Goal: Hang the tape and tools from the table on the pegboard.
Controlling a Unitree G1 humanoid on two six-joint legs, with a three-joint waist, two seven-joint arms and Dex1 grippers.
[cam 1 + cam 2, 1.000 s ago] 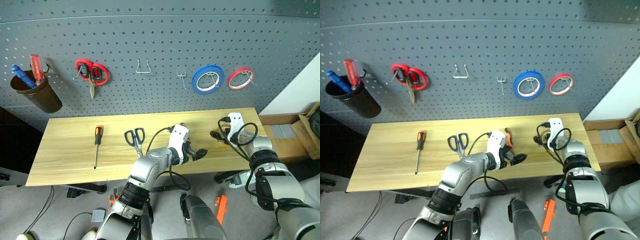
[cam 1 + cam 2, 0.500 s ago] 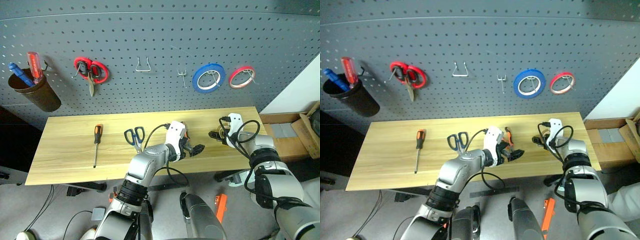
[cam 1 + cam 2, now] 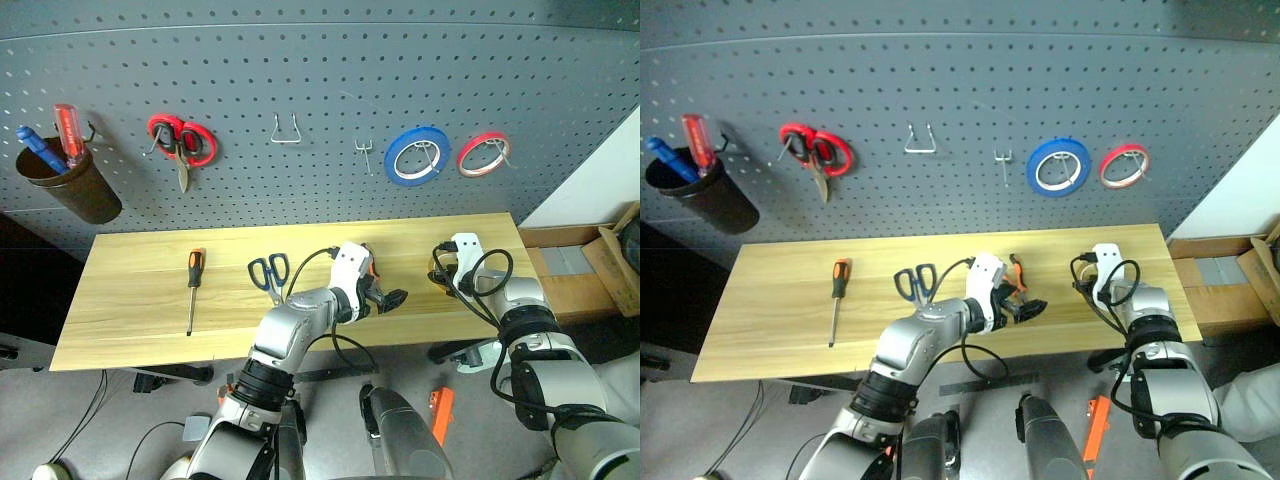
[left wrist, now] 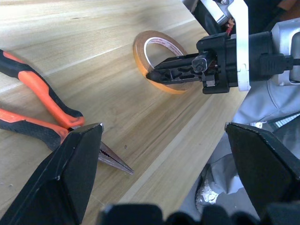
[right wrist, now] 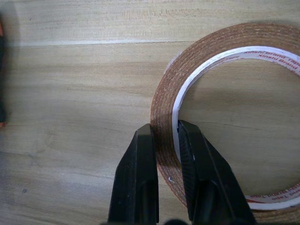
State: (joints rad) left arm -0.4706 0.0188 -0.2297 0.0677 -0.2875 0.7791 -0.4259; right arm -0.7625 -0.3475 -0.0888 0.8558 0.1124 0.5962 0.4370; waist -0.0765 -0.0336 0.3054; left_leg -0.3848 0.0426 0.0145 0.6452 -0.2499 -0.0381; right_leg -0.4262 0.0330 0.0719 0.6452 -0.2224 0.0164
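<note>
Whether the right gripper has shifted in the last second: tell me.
Yes. Against the table's right end the right gripper has shifted a little; it has also shut on the tape's rim.

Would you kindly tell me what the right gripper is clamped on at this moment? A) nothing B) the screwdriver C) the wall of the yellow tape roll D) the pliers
C: the right gripper has one finger inside and one outside the wall of the yellow tape roll lying on the table.
</note>
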